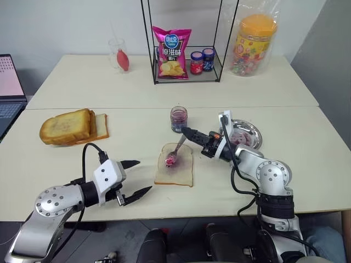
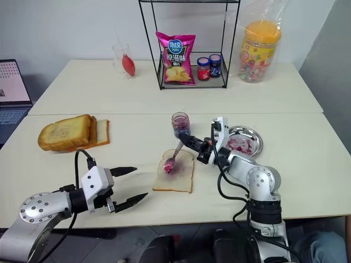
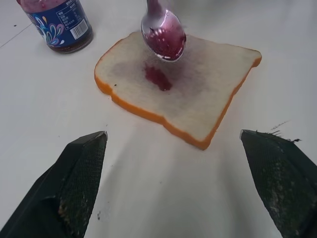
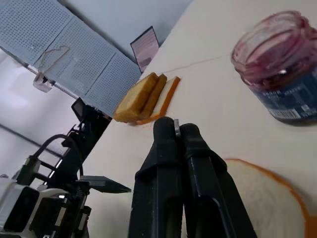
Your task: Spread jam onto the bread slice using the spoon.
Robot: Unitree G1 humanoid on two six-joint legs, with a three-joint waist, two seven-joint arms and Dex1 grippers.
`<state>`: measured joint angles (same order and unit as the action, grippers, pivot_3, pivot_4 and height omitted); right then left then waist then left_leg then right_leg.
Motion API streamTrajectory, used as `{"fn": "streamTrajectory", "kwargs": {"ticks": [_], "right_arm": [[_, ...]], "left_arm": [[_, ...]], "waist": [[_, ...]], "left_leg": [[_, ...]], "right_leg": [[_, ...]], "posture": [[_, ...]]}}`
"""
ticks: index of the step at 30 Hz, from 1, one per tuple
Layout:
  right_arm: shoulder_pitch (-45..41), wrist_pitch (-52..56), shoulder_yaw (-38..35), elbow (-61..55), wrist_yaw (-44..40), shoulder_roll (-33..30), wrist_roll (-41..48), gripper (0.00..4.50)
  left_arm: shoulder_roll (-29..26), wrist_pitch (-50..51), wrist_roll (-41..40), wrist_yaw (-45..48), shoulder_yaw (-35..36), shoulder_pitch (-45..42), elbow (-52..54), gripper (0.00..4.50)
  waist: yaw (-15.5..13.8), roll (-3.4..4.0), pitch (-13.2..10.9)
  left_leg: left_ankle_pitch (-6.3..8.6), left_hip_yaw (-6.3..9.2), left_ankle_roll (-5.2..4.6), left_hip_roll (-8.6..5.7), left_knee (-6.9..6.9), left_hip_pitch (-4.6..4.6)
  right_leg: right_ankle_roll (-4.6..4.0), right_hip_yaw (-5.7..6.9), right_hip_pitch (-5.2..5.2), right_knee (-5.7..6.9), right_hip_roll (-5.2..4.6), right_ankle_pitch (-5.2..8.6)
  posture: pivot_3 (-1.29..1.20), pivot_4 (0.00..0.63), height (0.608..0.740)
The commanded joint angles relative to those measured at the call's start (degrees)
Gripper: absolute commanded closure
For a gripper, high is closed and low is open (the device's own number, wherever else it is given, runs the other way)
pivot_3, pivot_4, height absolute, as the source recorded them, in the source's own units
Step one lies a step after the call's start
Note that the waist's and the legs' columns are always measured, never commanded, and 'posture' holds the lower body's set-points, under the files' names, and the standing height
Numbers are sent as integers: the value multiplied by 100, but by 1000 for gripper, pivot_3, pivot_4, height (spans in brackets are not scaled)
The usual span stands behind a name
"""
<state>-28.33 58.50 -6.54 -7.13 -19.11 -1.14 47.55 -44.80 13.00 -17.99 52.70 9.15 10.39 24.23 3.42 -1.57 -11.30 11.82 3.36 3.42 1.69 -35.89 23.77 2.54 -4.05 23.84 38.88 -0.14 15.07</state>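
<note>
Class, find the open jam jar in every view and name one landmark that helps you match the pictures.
Left eye: jam jar, centre, behind the bread slice.
Right eye: centre, behind the bread.
Left wrist: upper-left corner.
Right wrist: upper right.
Shared landmark: the bread slice.

Even, diffuse overhead light is washing the cream table bright, with soft, faint shadows sitting tight under objects. Specular glare is showing on the metal plate and on the spoon bowl. Close in, the left gripper's fingers are blurring out of focus.
</note>
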Motion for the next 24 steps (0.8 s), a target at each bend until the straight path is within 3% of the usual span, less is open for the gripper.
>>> {"fn": "streamTrajectory", "kwargs": {"ticks": [1,11,19,24], "right_arm": [[-134,-527,232,557,-171,78,-385,4482],[-324,-770,-23,1064,32,168,-439,4482],[-545,-687,-533,1228,72,-295,-318,4482],[-487,-206,-640,734,95,-477,66,4482]], "left_arm": [[-18,-124,-69,37,89,-91,54,0],[-17,-49,-34,14,-3,-219,107,0],[-6,105,-50,-25,-55,-359,175,0],[8,92,-54,-11,-35,-324,168,0]], "waist": [[6,0,0],[6,0,0],[-8,0,0],[-2,0,0]], "left_leg": [[0,0,0,3,0,-1],[0,-7,0,4,3,7],[0,-9,0,2,-2,8],[0,-9,0,3,3,8]], "right_leg": [[-3,0,0,0,3,-1],[-3,-6,15,4,5,-2],[1,-8,14,6,5,-5],[-1,-9,17,6,6,-4]], "posture": [[0,150,740],[0,150,740],[0,150,740],[0,150,740]]}}
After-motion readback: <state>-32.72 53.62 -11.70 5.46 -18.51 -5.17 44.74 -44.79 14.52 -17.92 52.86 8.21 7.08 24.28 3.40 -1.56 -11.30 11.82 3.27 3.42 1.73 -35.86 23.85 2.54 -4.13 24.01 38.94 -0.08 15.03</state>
